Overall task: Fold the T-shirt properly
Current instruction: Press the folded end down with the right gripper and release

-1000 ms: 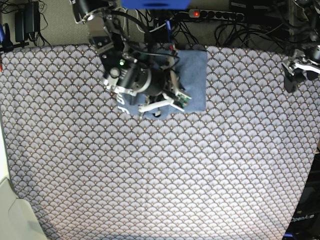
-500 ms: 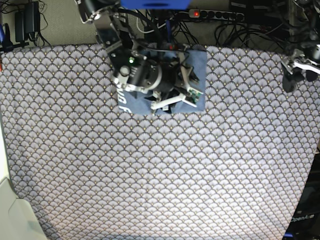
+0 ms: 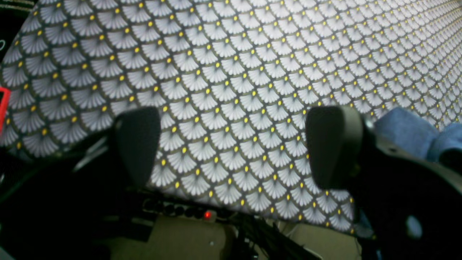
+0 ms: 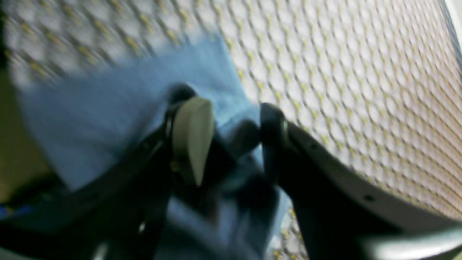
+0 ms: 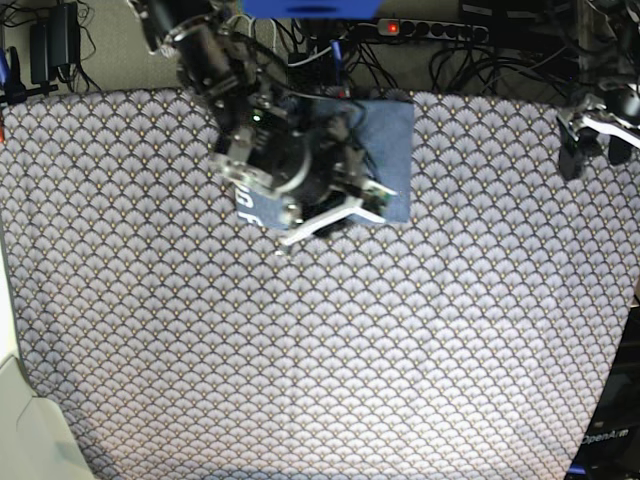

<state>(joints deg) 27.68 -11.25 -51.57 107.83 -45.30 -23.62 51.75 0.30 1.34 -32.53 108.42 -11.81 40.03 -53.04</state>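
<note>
Slate-blue T-shirt (image 5: 390, 150) lies folded at the far edge of the patterned surface (image 5: 330, 340). The right tool (image 4: 231, 144) hangs over it, angled down, jaws parted and empty. The left tool (image 3: 234, 144) hovers wide open at the surface's side edge.

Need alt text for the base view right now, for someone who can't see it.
The right arm's gripper hangs over the folded blue T-shirt at the far edge of the scallop-patterned table covering. The left gripper waits open at the right edge.

scallop-patterned table covering (image 5: 320, 350), power strip (image 5: 430, 30)
</note>
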